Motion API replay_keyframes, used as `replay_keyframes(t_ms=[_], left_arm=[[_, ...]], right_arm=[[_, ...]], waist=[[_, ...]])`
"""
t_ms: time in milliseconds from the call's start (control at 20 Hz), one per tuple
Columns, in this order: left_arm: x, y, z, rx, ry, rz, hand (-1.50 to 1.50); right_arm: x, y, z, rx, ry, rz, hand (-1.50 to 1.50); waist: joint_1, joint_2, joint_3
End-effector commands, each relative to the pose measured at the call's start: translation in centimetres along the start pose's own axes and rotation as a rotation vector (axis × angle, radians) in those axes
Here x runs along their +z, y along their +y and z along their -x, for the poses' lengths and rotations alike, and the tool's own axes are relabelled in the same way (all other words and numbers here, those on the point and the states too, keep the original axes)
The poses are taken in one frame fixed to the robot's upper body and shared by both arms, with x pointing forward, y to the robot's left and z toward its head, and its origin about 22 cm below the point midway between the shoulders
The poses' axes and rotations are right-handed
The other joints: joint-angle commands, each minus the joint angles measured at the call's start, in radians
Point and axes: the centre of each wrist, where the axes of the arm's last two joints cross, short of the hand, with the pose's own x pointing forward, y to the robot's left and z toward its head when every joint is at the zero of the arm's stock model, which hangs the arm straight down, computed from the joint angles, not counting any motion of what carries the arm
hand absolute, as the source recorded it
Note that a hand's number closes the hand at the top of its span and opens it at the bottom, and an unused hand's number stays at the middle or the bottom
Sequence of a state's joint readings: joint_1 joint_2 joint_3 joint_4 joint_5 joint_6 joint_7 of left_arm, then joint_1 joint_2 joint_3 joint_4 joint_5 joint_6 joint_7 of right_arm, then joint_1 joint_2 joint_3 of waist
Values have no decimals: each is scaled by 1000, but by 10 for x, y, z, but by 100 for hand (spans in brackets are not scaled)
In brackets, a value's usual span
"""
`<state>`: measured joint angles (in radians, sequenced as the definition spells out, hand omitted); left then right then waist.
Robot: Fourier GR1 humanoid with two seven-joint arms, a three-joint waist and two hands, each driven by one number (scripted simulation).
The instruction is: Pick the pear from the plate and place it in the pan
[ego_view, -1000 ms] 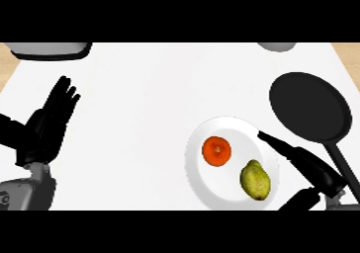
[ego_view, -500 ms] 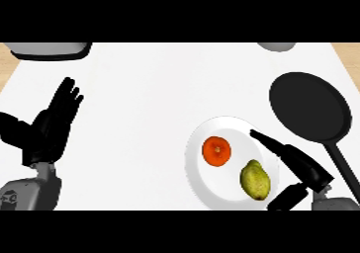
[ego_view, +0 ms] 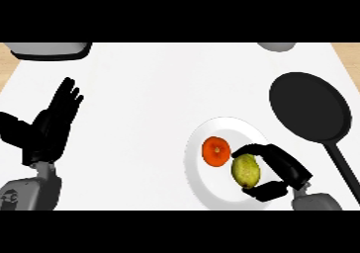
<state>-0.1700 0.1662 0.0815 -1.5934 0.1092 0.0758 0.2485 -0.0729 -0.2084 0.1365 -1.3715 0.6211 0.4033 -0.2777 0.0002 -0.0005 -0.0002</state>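
Note:
A yellow-green pear point(ego_view: 246, 169) lies on the white plate point(ego_view: 212, 190) at the lower middle of the counter, beside an orange-red tomato point(ego_view: 216, 150). My right hand point(ego_view: 285, 168) is curled round the pear, fingers over its top and thumb under its lower end. The black pan point(ego_view: 309, 106) sits to the plate's upper right, its handle running down toward the right edge. My left hand point(ego_view: 48, 126) rests open at the left, fingers up.
A grey appliance point(ego_view: 48, 49) stands at the back left corner and a pale bowl-like object point(ego_view: 276, 46) at the back right. The white counter point(ego_view: 161, 89) meets wooden edges at both sides.
My right hand has moved left over the plate and its fingers have curled round the pear. The left hand has hardly moved.

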Motion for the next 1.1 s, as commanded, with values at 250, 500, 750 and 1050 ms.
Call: replay_keyframes(t_ms=[250,500,750,1050], left_arm=[[-1,20,2,-7,-11,5,0],[-11,8,1,4,13,-13,0],[4,6,-2,-9,-4,-11,0],[-2,2,2,-18,15,-9,0]], right_arm=[[-38,-4,3,-28,-69,41,150],[8,10,21,-55,-82,86,150],[14,-8,5,55,-3,292,150],[-21,-25,-55,610,250,364,150]], waist=[[2,1,0],[-4,0,0],[-6,-3,0],[-2,-11,-6]])
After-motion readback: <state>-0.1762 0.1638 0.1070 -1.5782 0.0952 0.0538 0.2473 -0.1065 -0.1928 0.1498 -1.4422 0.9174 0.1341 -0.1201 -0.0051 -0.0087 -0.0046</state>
